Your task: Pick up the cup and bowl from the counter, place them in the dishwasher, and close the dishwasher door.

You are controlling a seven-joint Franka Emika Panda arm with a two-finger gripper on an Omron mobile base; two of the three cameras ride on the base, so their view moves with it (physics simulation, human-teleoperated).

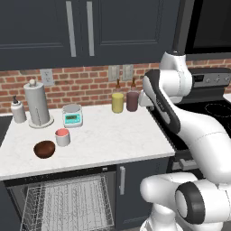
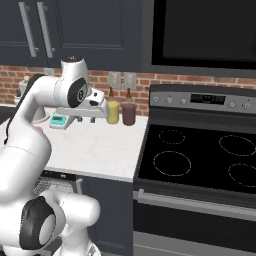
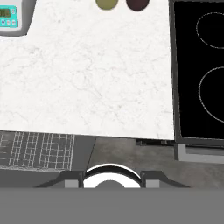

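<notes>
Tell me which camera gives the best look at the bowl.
The left base view: the bowl sits in full sight on the counter, just left of the cup and apart from it. In the right base view the arm blocks that part of the counter. The hand view looks at bare counter farther right, beside the stove.

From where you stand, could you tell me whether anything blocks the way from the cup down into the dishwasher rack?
Nothing visible does: the cup stands near the counter's front edge, and the dishwasher rack below is pulled out.
</notes>
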